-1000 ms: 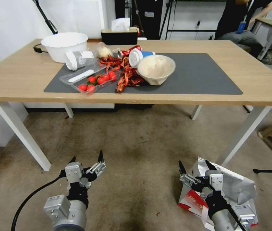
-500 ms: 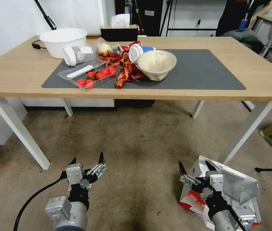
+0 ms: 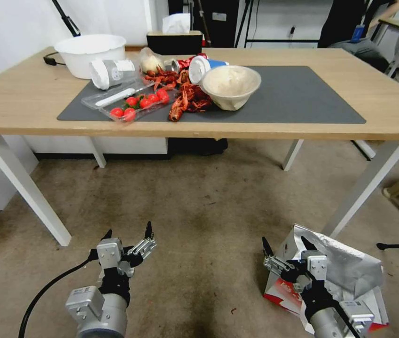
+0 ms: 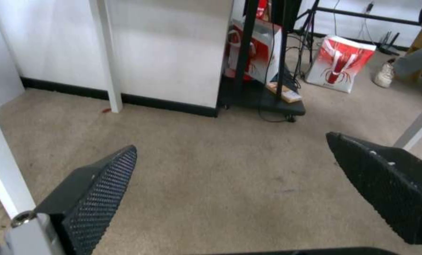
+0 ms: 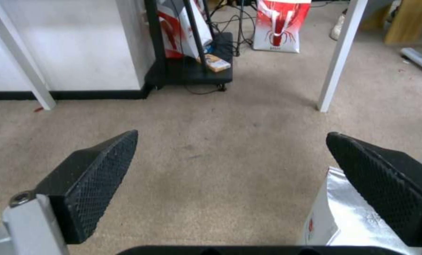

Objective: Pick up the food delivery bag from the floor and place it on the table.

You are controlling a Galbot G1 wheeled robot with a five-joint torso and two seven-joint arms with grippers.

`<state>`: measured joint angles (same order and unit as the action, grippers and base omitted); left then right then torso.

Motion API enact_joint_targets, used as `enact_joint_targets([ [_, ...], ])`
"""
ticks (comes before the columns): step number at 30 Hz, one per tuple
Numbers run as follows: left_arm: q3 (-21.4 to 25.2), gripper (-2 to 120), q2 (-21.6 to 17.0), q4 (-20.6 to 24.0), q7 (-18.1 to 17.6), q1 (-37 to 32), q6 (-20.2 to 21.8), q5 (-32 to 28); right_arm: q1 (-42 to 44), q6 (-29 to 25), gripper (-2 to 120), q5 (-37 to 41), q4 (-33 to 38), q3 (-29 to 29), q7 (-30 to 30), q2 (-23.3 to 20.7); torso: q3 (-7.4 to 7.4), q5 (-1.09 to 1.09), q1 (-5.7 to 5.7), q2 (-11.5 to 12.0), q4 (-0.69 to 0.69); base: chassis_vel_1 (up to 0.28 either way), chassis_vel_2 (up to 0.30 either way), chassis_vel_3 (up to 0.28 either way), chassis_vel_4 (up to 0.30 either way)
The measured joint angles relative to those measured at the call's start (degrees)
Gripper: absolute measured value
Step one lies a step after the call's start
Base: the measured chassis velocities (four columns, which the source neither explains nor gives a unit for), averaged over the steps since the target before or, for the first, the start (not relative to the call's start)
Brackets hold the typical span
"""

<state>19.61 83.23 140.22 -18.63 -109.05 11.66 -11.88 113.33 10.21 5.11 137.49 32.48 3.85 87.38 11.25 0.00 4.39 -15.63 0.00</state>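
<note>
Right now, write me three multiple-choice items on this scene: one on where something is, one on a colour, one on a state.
1. Where is the food delivery bag?
A. on the table
B. on the floor by the right gripper
C. in the left gripper

2. What colour is the mat on the table?
A. dark grey
B. green
C. yellow

3. How do the right gripper's fingers stand?
A. shut on the bag
B. shut on nothing
C. open

Key: 1 B, the bag lies on the carpet near a white table leg; 2 A, the mat is dark grey; 3 C, carpet shows between the spread fingers in the right wrist view.
</note>
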Motion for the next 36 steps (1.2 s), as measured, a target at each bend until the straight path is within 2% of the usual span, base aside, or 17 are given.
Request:
enact_joint_targets([
  [11,-0.2,100,0.5,-0.3,0.0,0.0,0.0,0.0,0.2,0.0,100,0.1,-0.1,0.3,0.1,-0.1,-1.71,0.0,-0.68,2.4,0.0,0.0,0.0,0.0,0.0],
  [19,-0.1,100,0.5,-0.3,0.0,0.0,-0.1,0.0,0.2,0.0,100,0.1,-0.2,0.3,0.1,-0.1,-2.33,0.0,-0.82,3.1,0.0,0.0,0.0,0.0,0.0],
  [36,0.3,100,0.3,-0.2,-0.2,0.0,-0.2,0.1,0.2,0.1,100,0.7,0.2,1.0,0.2,-0.4,-5.42,0.0,-1.62,7.0,0.0,0.0,0.0,0.0,0.0],
])
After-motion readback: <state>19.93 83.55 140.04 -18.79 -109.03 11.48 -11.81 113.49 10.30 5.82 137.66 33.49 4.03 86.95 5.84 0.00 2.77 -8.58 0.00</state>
